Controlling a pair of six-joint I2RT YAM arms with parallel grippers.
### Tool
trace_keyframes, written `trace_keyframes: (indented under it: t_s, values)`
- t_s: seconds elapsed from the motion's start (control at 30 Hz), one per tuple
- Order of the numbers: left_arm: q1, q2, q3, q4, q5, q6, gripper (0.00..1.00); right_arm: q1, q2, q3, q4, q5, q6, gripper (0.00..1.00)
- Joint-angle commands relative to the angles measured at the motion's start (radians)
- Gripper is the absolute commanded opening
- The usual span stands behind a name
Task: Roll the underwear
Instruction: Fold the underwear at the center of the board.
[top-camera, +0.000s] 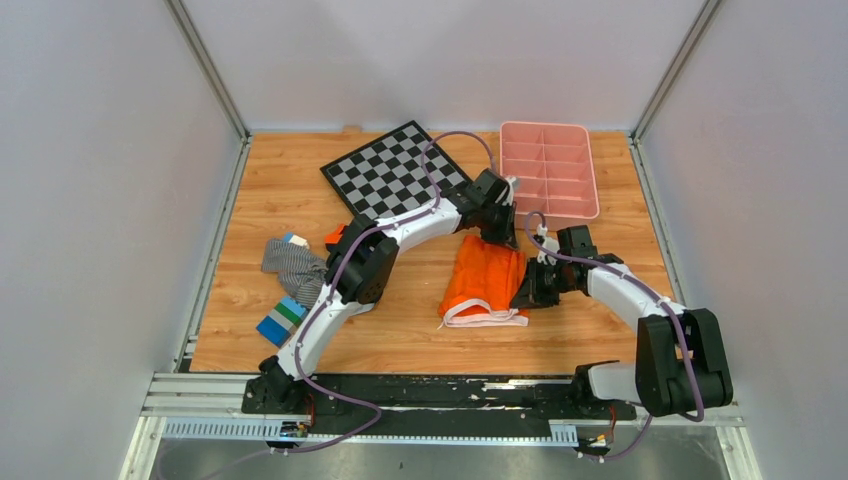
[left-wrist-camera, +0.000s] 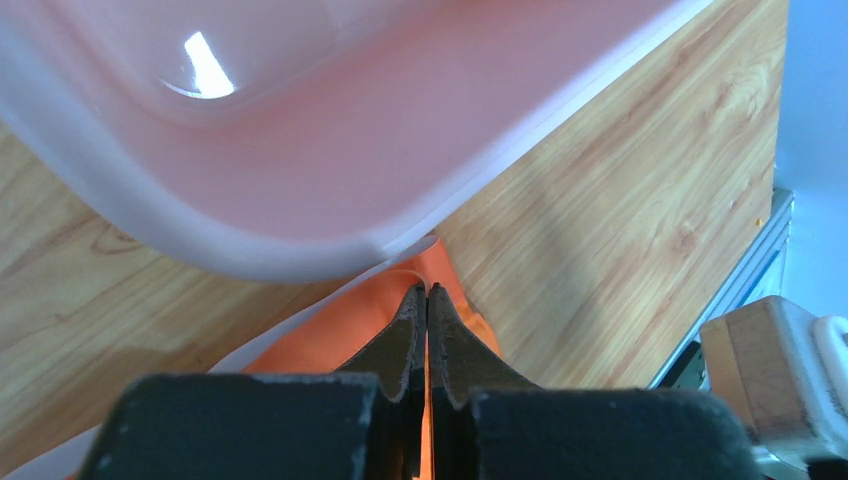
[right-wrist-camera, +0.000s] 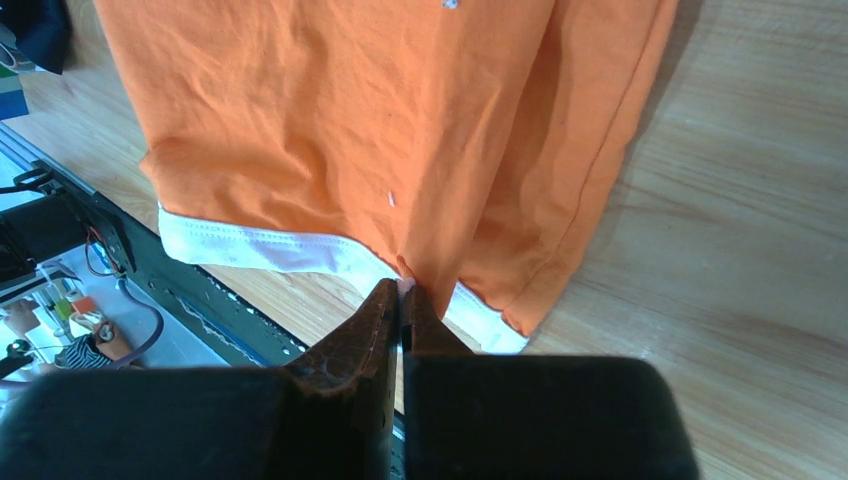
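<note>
The orange underwear (top-camera: 483, 283) lies flat mid-table, folded lengthwise, its white waistband (top-camera: 486, 318) toward the near edge. My left gripper (top-camera: 498, 236) is at the far end of it, just in front of the pink tray. In the left wrist view that gripper (left-wrist-camera: 428, 291) is shut, with orange fabric (left-wrist-camera: 335, 340) and a white trim edge caught at the tips. My right gripper (top-camera: 527, 291) is at the underwear's right side. In the right wrist view it (right-wrist-camera: 402, 288) is shut, pinching the orange cloth (right-wrist-camera: 350, 130) just above the white band (right-wrist-camera: 255, 245).
A pink compartment tray (top-camera: 548, 168) stands at the back right, its rim (left-wrist-camera: 300, 255) right over my left fingers. A chessboard (top-camera: 395, 170) lies at the back centre. A grey striped garment (top-camera: 293, 262) and coloured blocks (top-camera: 280, 320) lie left of the left arm.
</note>
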Motion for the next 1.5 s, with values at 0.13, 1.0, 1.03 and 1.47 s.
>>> trace_keyframes:
  t_s: [0.13, 1.0, 1.03, 1.47]
  values:
    - [0.005, -0.042, -0.028, 0.021, 0.033, -0.021, 0.0, -0.006, -0.029, -0.003, 0.009, 0.001, 0.047, 0.0]
    - [-0.004, 0.02, -0.04, 0.102, 0.069, -0.097, 0.0, -0.032, 0.065, 0.042, -0.081, 0.075, 0.017, 0.0]
    - [-0.004, 0.019, -0.043, 0.102, 0.069, -0.096, 0.0, -0.032, 0.067, 0.045, -0.09, 0.079, 0.015, 0.0]
    - [-0.01, 0.002, -0.066, 0.113, 0.082, -0.092, 0.0, -0.033, 0.023, 0.064, -0.168, 0.055, 0.041, 0.0]
